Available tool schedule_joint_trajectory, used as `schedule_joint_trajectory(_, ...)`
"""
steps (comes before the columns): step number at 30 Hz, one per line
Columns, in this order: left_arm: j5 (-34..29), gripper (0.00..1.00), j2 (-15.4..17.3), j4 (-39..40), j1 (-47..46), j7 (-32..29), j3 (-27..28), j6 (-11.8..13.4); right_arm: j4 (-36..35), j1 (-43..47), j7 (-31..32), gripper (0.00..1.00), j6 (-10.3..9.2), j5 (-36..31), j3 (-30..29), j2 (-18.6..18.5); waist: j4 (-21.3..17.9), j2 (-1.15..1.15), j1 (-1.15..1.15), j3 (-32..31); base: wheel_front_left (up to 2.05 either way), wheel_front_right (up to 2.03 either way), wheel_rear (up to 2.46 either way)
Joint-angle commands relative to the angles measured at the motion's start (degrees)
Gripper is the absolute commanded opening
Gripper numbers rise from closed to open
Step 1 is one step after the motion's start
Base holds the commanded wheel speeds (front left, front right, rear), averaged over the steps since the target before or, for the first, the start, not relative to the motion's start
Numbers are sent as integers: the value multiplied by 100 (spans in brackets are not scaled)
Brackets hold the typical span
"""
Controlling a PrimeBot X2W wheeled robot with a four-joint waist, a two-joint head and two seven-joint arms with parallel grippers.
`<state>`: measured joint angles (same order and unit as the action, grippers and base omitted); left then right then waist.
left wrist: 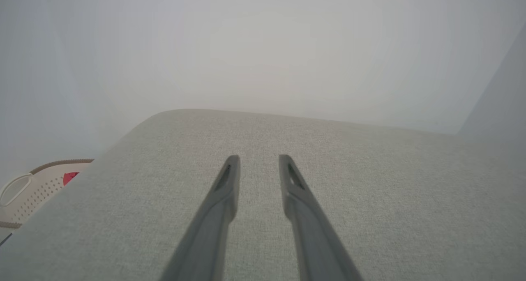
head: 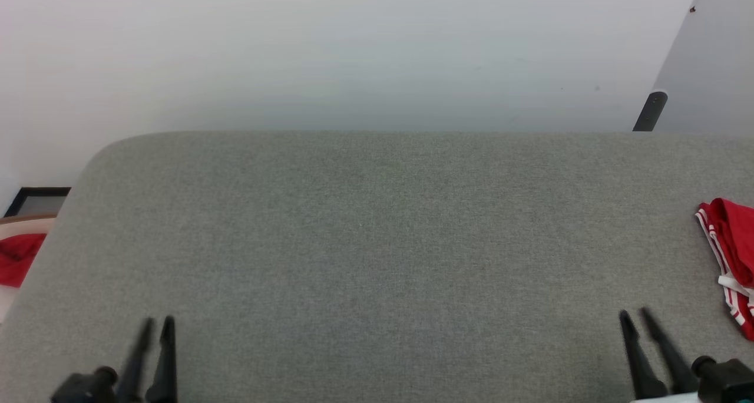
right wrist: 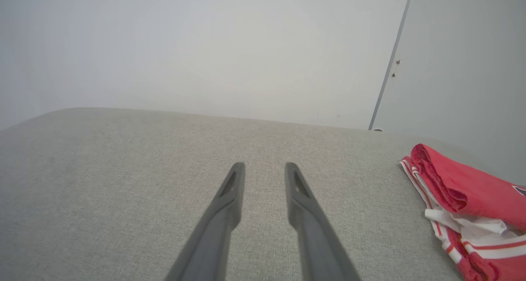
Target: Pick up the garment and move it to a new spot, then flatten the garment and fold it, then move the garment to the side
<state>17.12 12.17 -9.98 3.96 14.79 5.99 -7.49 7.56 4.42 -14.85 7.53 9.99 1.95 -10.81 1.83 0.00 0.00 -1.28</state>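
Observation:
The garment, red with white and red striped trim, lies folded at the far right edge of the grey surface; in the right wrist view the garment sits to the right of my fingers. My right gripper hovers at the lower right, left of the garment and apart from it, open with nothing between its fingers. At the lower left my left gripper is open too and holds nothing. Its own camera shows the left gripper over bare grey fabric.
A pale perforated basket with a red cloth scrap inside stands beyond the surface's left edge. A white wall rises behind, and a grey door with a dark handle is at the back right.

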Motion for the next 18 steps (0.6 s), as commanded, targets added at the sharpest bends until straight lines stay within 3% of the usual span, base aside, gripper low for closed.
schedule_joint_trajectory(1,16,0,-35,-45,15,-15,-12,0,40,8,3,0,0,16,9,20,0,0,0,0,0,0,0)
schedule_joint_trajectory(18,1682,0,-228,-120,-231,-491,14,0,163,-240,426,0,-1,1902,-120,143,-25,0,0,20,0,0,0)
